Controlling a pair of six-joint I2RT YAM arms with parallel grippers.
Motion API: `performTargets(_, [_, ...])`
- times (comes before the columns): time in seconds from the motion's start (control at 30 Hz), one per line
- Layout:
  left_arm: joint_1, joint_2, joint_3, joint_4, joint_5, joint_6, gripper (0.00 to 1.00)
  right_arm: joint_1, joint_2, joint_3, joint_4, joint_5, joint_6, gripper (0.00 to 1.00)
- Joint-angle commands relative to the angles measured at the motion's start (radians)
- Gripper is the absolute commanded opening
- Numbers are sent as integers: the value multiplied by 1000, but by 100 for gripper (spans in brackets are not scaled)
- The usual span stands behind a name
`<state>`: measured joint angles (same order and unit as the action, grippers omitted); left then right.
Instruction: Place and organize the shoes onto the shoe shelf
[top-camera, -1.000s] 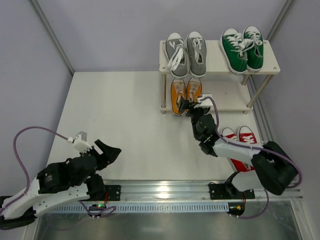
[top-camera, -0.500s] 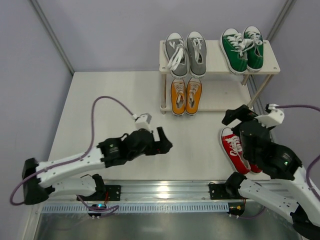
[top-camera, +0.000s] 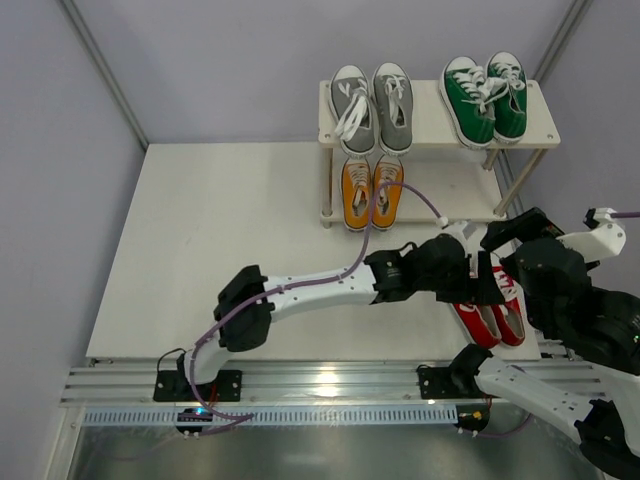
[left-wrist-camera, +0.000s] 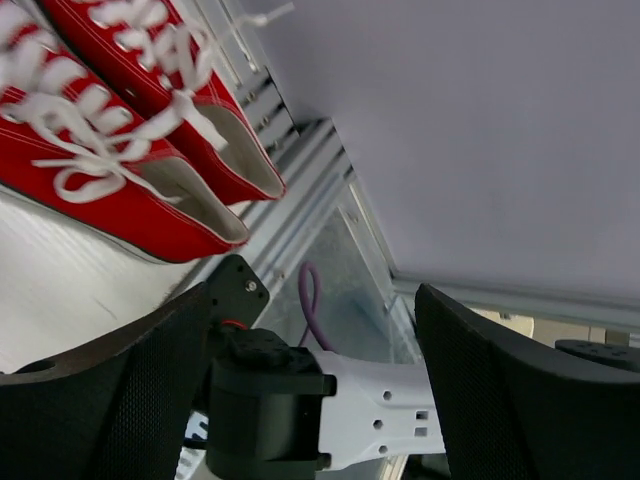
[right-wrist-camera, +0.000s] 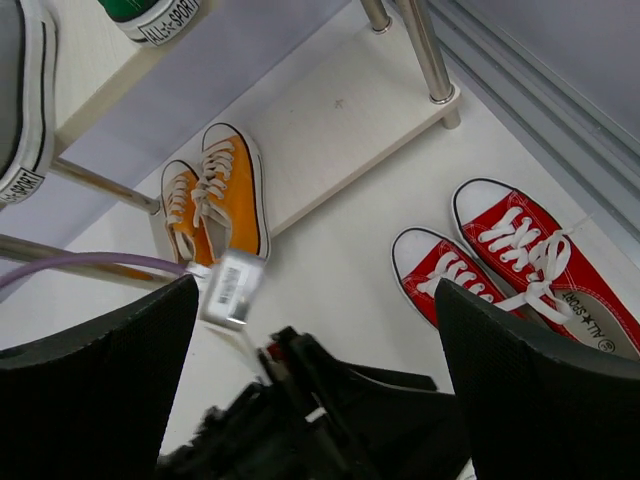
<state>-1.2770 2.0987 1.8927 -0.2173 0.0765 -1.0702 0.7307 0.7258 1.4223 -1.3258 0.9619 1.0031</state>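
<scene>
Left wrist: left tool spread wide (empty), near red shoes.

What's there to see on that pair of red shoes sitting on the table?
The red shoes are low canvas sneakers with white laces, white rubber toe caps and soles, and lettering on the heel strip. They stand upright side by side on the white table, toes toward the shoe shelf, in front of it, not on it. The left gripper hangs open over them, gripping nothing.
</scene>
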Motion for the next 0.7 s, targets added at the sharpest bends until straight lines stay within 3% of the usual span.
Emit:
performTargets(0.0, [-25, 93, 85, -47, 104, -51, 80, -4, -25, 88, -214, 5, -49, 100])
performTargets(0.23, [-25, 297, 324, -301, 27, -73, 72, -2, -58, 115, -214, -52, -118, 100])
performTargets(0.67, [-16, 471, 358, -191, 25, -135, 65, -2, -46, 92, -214, -101, -147, 100])
